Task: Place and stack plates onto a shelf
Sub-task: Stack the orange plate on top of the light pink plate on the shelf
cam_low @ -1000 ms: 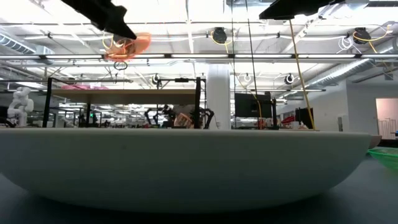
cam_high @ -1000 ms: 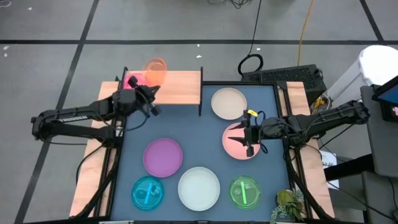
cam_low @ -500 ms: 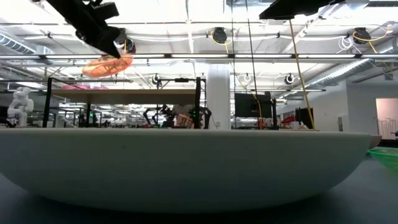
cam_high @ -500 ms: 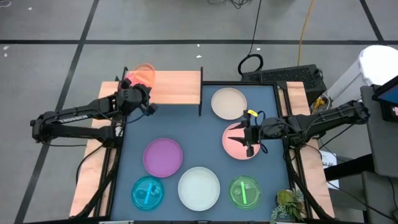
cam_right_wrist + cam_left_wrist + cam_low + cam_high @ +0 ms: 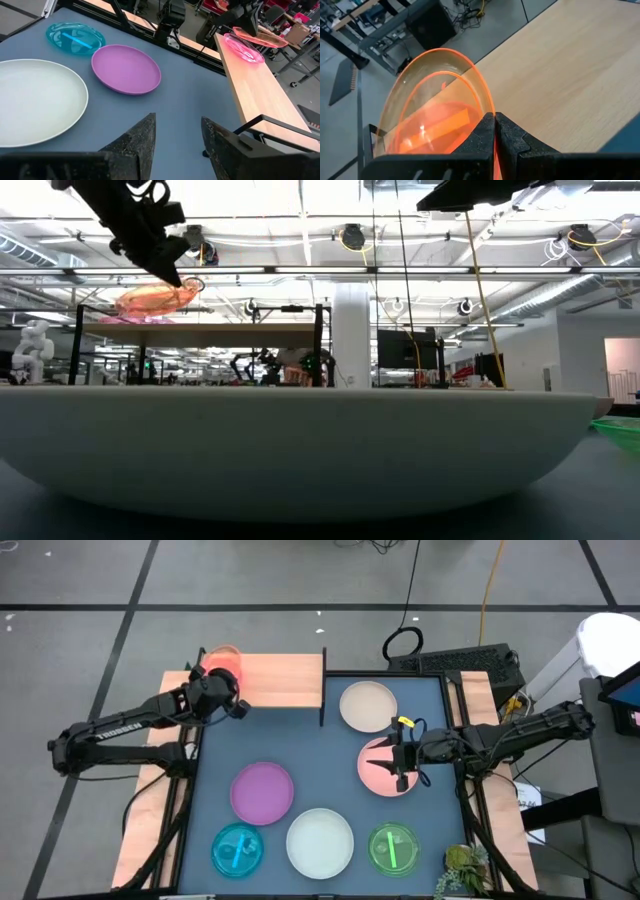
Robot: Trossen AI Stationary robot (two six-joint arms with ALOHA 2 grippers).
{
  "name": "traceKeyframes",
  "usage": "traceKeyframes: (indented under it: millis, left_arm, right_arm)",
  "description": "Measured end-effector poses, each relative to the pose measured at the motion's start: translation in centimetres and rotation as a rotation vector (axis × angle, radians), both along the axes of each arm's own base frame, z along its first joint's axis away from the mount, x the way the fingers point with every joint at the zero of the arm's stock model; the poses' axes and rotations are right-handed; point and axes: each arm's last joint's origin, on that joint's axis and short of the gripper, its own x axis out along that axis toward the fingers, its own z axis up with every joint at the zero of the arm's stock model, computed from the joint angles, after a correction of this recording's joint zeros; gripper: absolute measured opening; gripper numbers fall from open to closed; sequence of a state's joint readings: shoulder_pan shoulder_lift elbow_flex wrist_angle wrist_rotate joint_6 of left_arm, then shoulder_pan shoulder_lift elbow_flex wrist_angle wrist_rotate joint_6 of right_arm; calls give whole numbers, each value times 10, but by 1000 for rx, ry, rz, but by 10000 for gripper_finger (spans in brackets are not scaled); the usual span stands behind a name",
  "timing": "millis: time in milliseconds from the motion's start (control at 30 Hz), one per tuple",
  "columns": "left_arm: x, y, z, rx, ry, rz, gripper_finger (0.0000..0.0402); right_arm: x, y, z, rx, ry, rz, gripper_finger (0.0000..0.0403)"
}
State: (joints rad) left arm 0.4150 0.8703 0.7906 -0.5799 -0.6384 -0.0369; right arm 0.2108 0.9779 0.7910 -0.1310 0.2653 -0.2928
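My left gripper (image 5: 216, 690) is at the shelf's (image 5: 285, 680) left end, shut on the translucent orange plate (image 5: 222, 662). The plate hovers just over the magenta plate (image 5: 243, 47), which lies flat on the shelf board. My right gripper (image 5: 400, 762) is open over the pink plate (image 5: 382, 770). The cream (image 5: 368, 705), purple (image 5: 262, 790), pale white (image 5: 320, 840), cyan (image 5: 238, 848) and green (image 5: 392, 847) plates lie flat on the blue table top. My left gripper pinches the orange plate's rim (image 5: 491, 116) between its two fingers, coming from the table's left side. The plate is lifted clear and tilted, and it reaches out beyond the fingertips (image 5: 155, 298) above the magenta plate.
The shelf's black metal post (image 5: 323, 690) stands at its right end beside the cream plate. Most of the shelf board to the right of the magenta plate is bare wood. Cables and a bulky black box lie beyond the table's far right corner.
My left gripper has carried the orange plate toward the table's left edge along the shelf and downward. The plate has come from high over the shelf's middle to just above the magenta plate. My right arm has kept still.
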Motion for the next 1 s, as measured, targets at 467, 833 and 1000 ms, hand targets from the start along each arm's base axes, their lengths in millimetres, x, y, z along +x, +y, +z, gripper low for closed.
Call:
traceKeyframes:
  millis: [467, 833, 1000]
  left_arm:
    - [21, 13, -22, -91, 90, -30, 5]
    - [37, 18, -24, -88, 41, -113, 5]
    - [39, 19, -22, -69, 27, -124, 5]
  right_arm:
    - [0, 0, 0, 0, 0, 0, 139]
    - [0, 0, 0, 0, 0, 0, 139]
    - [0, 0, 0, 0, 0, 0, 139]
